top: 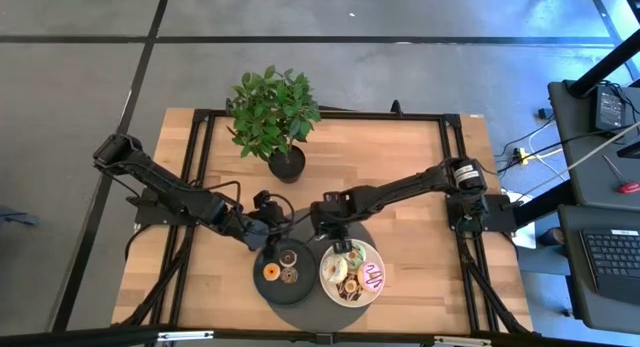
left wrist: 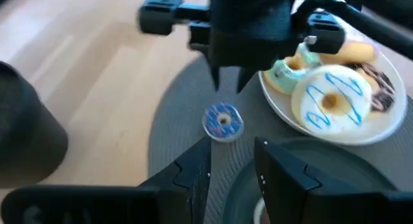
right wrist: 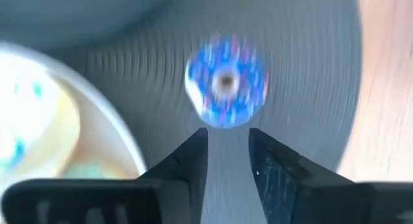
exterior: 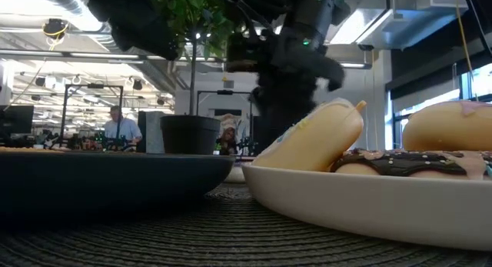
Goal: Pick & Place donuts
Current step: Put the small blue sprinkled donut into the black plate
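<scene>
A small blue-iced donut (right wrist: pixel 226 82) lies flat on the grey round mat (left wrist: pixel 174 133), between the black plate (top: pixel 303 283) and the white plate (top: pixel 352 302). My right gripper (right wrist: pixel 227 135) hangs just over it, pointing steeply down, fingers apart and empty; the donut lies just past the tips, untouched. In the left wrist view that gripper (left wrist: pixel 227 87) stands right above the donut (left wrist: pixel 222 121). My left gripper (left wrist: pixel 232 146) waits open over the black plate's far rim. The white plate holds several larger donuts, one white with blue drizzle (left wrist: pixel 330 101). Three tiny donuts (top: pixel 283 268) lie in the black plate.
A potted plant (top: pixel 286 162) stands at the table's far side, behind both grippers. Bare wood lies to the left and right of the mat (top: pixel 420 187). The two plates sit side by side near the front edge. A person shows far off in the room (exterior: pixel 119 128).
</scene>
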{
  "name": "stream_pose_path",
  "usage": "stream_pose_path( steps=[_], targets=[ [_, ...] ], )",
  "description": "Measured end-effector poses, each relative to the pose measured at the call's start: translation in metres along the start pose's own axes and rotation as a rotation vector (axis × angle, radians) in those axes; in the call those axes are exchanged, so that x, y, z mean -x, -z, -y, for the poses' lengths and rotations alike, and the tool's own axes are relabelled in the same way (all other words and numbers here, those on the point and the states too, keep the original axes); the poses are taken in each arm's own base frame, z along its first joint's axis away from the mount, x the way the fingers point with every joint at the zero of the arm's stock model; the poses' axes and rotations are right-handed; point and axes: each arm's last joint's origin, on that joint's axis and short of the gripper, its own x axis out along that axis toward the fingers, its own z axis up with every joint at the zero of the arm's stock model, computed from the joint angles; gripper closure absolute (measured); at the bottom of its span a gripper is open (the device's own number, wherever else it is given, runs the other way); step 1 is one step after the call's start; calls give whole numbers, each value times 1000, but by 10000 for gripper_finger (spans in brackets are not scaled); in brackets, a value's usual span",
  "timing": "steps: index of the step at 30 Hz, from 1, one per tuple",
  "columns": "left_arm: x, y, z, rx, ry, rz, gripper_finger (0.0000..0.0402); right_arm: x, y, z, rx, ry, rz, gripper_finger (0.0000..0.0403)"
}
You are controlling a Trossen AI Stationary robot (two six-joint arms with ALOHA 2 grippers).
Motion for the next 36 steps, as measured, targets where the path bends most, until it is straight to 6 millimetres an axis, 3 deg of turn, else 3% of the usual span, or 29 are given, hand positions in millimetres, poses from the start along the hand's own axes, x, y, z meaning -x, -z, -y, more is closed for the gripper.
stream_pose_path(
  steps=[5, 11, 18, 26, 36],
  targets=[
    [0, -8, 2, 45, -7, 88, 288, 33, 21, -1, -36, -1, -43, 279],
    [-8, -17, 4, -12, 73, 131, 286, 69, 75, -2, -123, 100, 84, 285],
    [-49, -19, 5, -82, 124, 135, 286, 108, 136, -4, -298, 318, 296, 285],
    [-93, -9, -4, -53, 127, 62, 291, 118, 172, -6, -343, 310, 431, 285],
    [-121, 11, -9, -65, 93, -41, 300, 115, 179, -5, -304, 330, 451, 285]
  ],
)
